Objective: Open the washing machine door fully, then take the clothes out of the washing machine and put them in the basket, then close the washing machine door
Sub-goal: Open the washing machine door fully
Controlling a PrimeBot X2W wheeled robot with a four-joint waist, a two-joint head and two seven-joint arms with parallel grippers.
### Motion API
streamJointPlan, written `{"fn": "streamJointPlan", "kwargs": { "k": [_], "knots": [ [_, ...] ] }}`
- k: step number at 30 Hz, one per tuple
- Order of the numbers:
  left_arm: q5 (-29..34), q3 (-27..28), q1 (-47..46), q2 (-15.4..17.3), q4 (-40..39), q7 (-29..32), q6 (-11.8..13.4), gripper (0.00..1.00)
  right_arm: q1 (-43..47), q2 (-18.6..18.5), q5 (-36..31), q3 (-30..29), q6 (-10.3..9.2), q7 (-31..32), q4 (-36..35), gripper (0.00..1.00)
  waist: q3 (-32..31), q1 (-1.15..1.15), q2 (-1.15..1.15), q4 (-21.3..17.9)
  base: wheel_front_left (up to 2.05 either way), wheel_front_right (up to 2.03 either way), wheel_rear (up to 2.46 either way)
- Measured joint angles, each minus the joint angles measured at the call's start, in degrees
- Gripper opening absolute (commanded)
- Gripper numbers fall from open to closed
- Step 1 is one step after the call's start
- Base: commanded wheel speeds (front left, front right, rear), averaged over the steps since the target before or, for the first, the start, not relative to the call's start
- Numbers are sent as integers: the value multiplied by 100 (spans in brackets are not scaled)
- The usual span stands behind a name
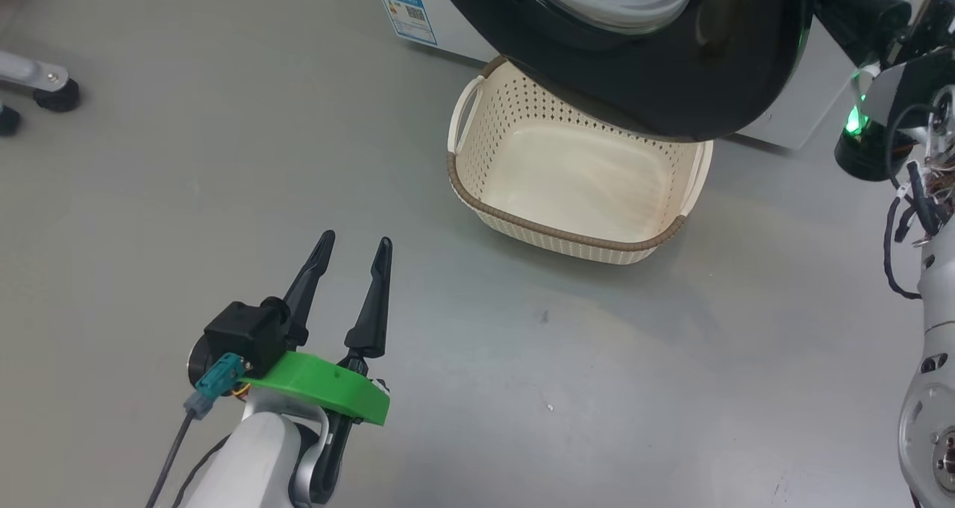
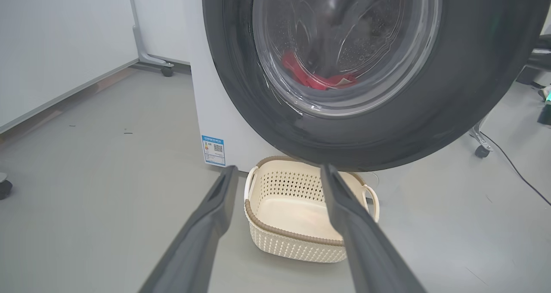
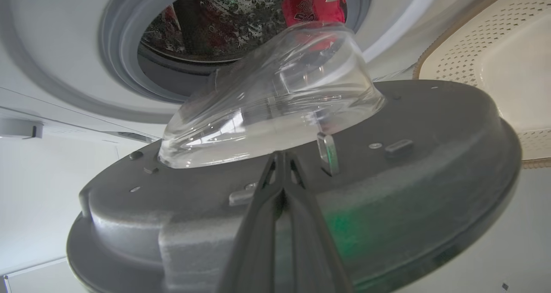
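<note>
Left wrist view, black-rimmed door (image 2: 452,90) ajar, red clothes (image 2: 318,80) behind glass (image 2: 366,35), left hand (image 2: 280,168) released, right hand (image 3: 282,155) clenched.

The door (image 1: 671,83) has a glossy black rim around smooth clear glass. Below it, the basket (image 1: 515,105) is matt perforated plastic with a woven-look rim. Behind it, the clothes (image 2: 318,80) are cloth.

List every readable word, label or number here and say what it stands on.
Blue label sticker on the washing machine: QR code and print, too small to read.
White lettering on the clothes: too blurred to read.
No text can be quoted.
</note>
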Motion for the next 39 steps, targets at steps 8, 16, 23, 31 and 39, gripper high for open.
{"fn": "streamJointPlan", "kwargs": {
  "k": [8,16,23,31,39],
  "knots": [
    [87,19,29,1,46,0,0,100,255,136,27,82,-1,114,152,0,-267,0,0,-47,0,0,0],
    [244,24,187,3,123,0,0,100,533,267,98,105,-1,216,216,0,-520,0,-1,-90,0,0,0],
    [293,100,207,5,120,0,0,100,609,348,207,166,-1,344,223,0,-630,0,0,-134,0,0,0],
    [294,136,284,5,120,0,0,100,740,407,296,314,0,482,231,0,-713,0,0,-167,0,0,0],
    [338,151,347,9,124,0,0,100,940,472,403,479,-1,594,254,0,-844,0,0,-187,0,0,0]
  ]
}}
